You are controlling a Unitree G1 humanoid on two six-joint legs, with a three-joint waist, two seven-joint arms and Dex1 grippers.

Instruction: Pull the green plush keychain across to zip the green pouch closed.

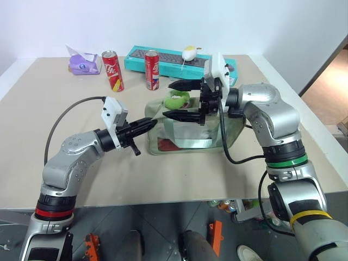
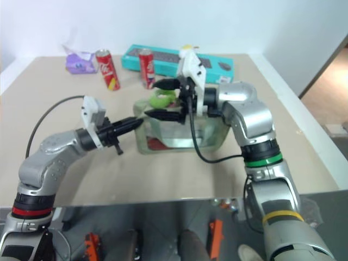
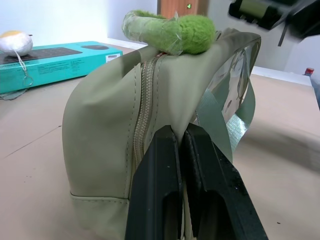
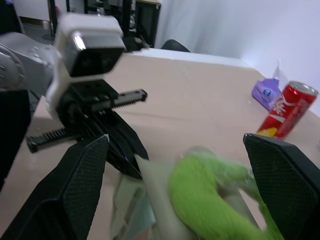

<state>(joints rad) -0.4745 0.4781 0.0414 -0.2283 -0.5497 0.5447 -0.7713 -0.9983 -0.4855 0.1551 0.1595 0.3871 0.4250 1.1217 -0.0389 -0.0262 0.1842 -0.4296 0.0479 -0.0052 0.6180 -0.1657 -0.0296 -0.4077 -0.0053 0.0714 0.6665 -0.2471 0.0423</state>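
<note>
The green pouch (image 1: 187, 136) stands mid-table with its zipper on top. My left gripper (image 1: 148, 125) is shut on the pouch's left end; in the left wrist view its fingers (image 3: 160, 190) pinch the fabric beside the zipper (image 3: 145, 100). The green plush keychain (image 1: 178, 100) lies on top of the pouch near that end. My right gripper (image 1: 166, 100) is open and points left, with one finger on the far side of the keychain and one on the near side. The right wrist view shows the keychain (image 4: 205, 200) between the spread fingers (image 4: 75, 185), untouched.
Two red cans (image 1: 113, 70) (image 1: 151, 69) stand behind the pouch. Along the back edge lies a teal keyboard box (image 1: 136, 57) with a small white plush (image 1: 189, 53) on it. A purple packet (image 1: 84, 62) sits at the back left.
</note>
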